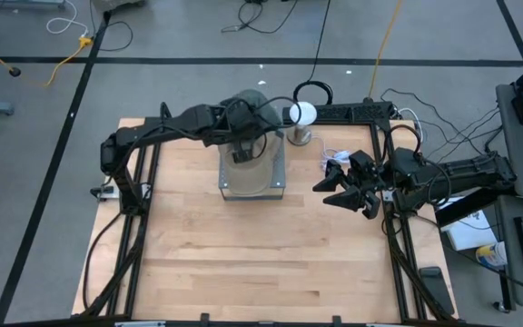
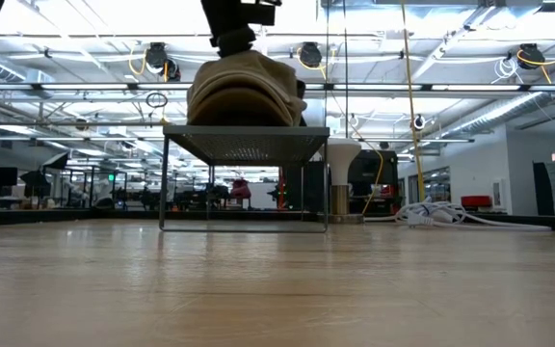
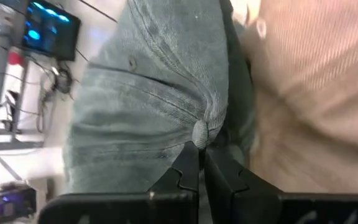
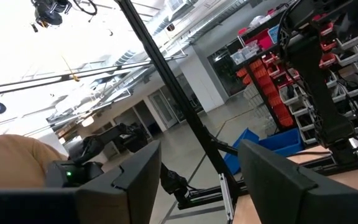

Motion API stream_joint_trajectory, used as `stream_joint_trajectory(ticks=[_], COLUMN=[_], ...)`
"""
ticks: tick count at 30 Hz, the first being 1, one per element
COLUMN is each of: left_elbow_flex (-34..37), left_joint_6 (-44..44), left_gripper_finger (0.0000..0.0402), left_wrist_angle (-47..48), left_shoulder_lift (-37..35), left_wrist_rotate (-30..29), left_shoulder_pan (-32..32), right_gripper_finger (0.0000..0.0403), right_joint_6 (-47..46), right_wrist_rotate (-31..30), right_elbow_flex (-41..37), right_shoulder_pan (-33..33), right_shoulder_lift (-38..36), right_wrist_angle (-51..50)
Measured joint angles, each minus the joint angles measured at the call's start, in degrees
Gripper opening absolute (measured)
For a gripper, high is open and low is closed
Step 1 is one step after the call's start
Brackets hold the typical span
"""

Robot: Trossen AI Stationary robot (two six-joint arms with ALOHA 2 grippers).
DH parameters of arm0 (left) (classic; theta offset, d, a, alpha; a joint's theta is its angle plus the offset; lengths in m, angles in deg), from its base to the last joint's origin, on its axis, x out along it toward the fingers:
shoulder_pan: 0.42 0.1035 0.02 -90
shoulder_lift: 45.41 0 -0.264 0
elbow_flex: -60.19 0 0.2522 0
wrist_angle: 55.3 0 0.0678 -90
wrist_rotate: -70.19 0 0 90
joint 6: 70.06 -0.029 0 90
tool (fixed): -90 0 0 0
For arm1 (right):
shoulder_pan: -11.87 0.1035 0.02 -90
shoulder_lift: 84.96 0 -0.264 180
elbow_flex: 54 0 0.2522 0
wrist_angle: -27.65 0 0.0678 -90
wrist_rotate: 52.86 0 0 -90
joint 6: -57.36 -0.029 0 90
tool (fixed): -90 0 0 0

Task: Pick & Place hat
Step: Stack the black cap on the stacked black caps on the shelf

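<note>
Left end effector (image 3: 199, 163) pinches hat (image 3: 148, 106) atop rack (image 1: 252, 177) (right end effector (image 1: 339, 193) released).

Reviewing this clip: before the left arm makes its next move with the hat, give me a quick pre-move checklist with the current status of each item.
1. Left gripper shut on the hat: ok, fingers pinched together at the crown button.
2. Hat over the wire rack: ok, the low view shows it on the rack's top.
3. Hat fully resting on the rack or partly lifted: cannot tell.
4. Right gripper clear of the rack: ok, it waits open at the table's right side.
5. White lamp apart from the left arm: cannot tell; they are close in the high view.
</note>
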Motion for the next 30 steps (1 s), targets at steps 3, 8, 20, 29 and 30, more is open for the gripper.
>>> stream_joint_trajectory(ticks=[3, 8, 20, 29, 30], left_elbow_flex=[0.0, 0.0, 0.0, 0.0, 0.0], left_joint_6=[1.6, 3.0, 2.7, 2.1, 2.2], left_gripper_finger=[0.0006, 0.0006, 0.0023, 0.0097, 0.0106], left_wrist_angle=[2.7, 4.4, 3.3, 3.2, 3.2], left_shoulder_lift=[0.0, 0.0, 0.0, -0.2, -0.5], left_wrist_rotate=[1.8, 4.1, 7.4, 7.6, 7.6], left_shoulder_pan=[0.7, 2.7, 4.5, 3.7, 3.7], right_gripper_finger=[0.0208, 0.0208, 0.0208, 0.0208, 0.0208], right_joint_6=[0.0, 0.5, 0.6, 0.6, 0.6], right_wrist_rotate=[0.0, -0.1, -0.2, -0.2, -0.2], right_elbow_flex=[0.0, 0.0, 0.0, 0.0, 0.0], right_shoulder_pan=[0.0, 0.0, 0.0, 0.0, 0.0], right_shoulder_lift=[0.0, 0.0, 0.0, 0.0, 0.0], right_wrist_angle=[0.0, 0.0, 0.0, 0.0, 0.0])
